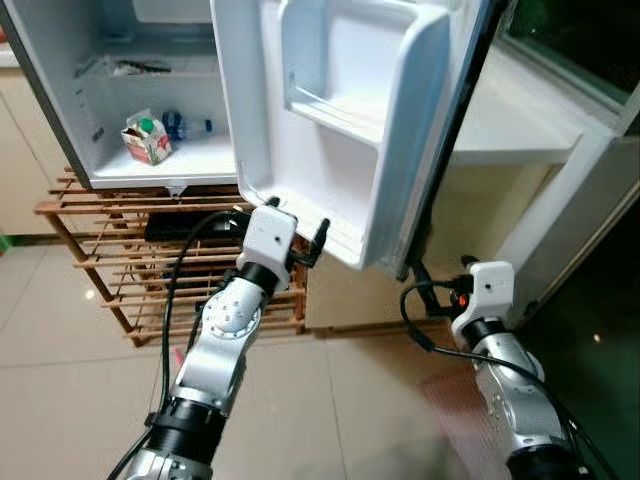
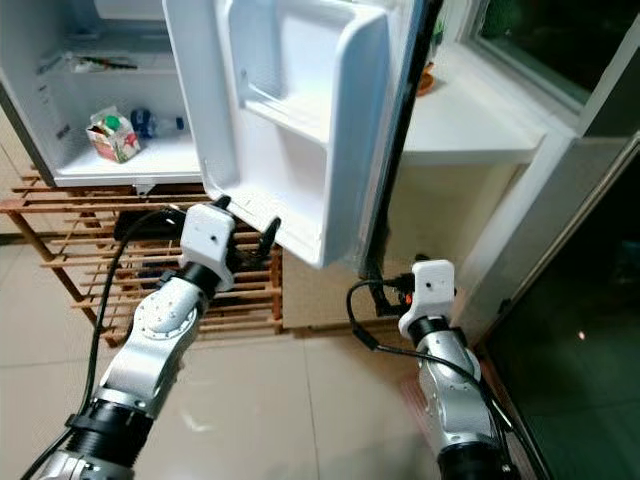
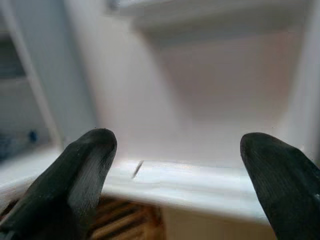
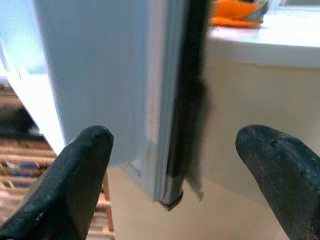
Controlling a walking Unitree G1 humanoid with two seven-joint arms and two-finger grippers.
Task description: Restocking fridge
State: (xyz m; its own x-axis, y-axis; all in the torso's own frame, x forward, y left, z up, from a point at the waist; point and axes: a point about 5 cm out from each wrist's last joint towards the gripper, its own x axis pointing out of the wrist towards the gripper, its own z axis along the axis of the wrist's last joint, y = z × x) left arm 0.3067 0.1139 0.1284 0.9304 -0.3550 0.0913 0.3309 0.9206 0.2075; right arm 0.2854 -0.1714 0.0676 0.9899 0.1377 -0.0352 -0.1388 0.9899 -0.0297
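The fridge stands open, and its white door (image 1: 340, 120) with moulded bins swings out toward me. A red, white and green carton (image 1: 146, 138) stands on the fridge's lower shelf (image 1: 190, 160), with small blue items (image 1: 175, 125) behind it. My left gripper (image 1: 298, 222) is open just below the door's inner bottom edge (image 3: 190, 175), both fingers (image 3: 80, 170) on the near side, spread along it. My right gripper (image 1: 440, 270) is open and holds nothing. It sits low at the door's outer dark edge (image 4: 187, 100), which runs between its fingers in the right wrist view.
A wooden slatted rack (image 1: 110, 260) holds the fridge, with a black box on it. Right of the door a white counter (image 1: 510, 130) carries an orange item (image 4: 235, 12). A dark glass door (image 1: 600, 300) stands far right. Beige tiled floor lies below.
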